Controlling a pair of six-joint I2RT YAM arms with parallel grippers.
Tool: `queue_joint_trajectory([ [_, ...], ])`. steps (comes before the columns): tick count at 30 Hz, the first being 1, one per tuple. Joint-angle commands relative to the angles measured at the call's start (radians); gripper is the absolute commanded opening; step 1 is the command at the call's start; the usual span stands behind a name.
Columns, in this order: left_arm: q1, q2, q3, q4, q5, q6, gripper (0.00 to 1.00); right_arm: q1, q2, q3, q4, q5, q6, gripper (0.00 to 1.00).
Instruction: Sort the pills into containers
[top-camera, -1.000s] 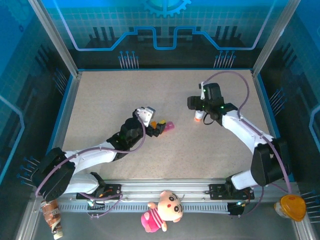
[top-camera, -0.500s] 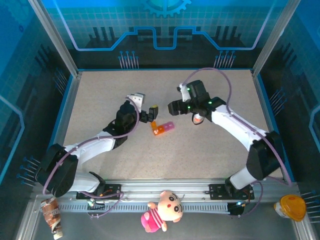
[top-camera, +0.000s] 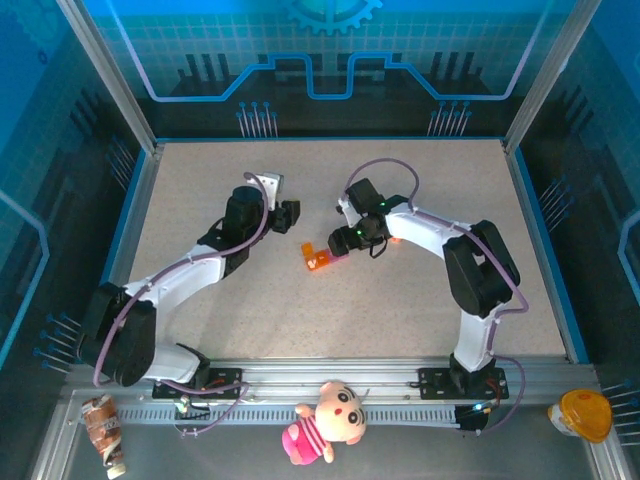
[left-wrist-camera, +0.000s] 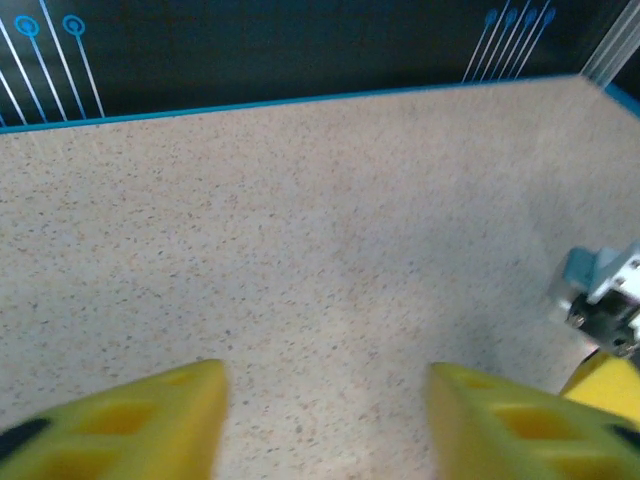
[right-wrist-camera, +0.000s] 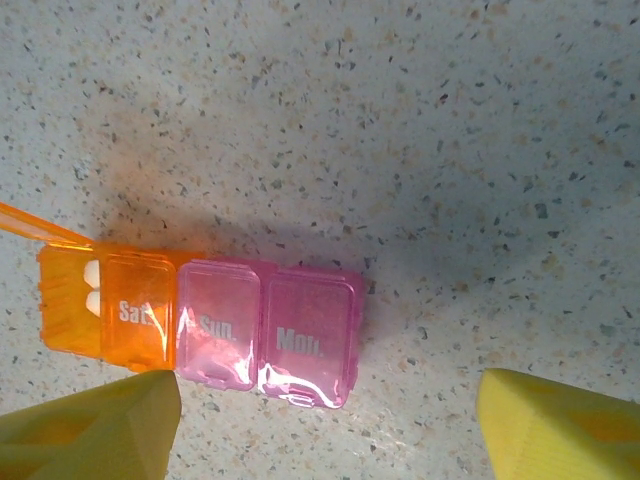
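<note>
The right claw (right-wrist-camera: 325, 400) hangs spread wide over the containers (right-wrist-camera: 210, 325), its yellow fingers (right-wrist-camera: 90, 430) at either side and touching nothing. The left claw (left-wrist-camera: 325, 400) is also spread, with bare table between its fingers (left-wrist-camera: 130, 420); it sits well apart from the strip, nearer the back wall.

A dark back panel (top-camera: 320, 60) with blue circuit lines and metal corner posts enclose the table (top-camera: 400, 300), a flat beige surface with fine dark and rusty specks and a blue rim.

The containers lie flat near the table's middle, long axis running left to right in the top view, orange end toward the left arm. They are glossy translucent plastic boxes with rounded corners, marked Sat, Sun and Mon. The orange lid is flipped up, showing white pills (right-wrist-camera: 90, 285) inside.
</note>
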Motion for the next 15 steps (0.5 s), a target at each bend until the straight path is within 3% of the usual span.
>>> queue_joint_trajectory([
  [1,0.01,0.033,0.047,-0.116,0.04,-0.003,0.3,0.011,0.021,0.04,-0.009,0.005,-0.01,0.78],
  [5,0.012,0.07,0.083,-0.176,0.027,-0.022,0.0,0.017,0.041,0.058,-0.013,0.006,-0.01,0.78],
  [15,0.013,0.149,0.164,-0.288,0.066,-0.047,0.0,0.028,0.089,0.089,-0.025,0.009,-0.008,0.77],
])
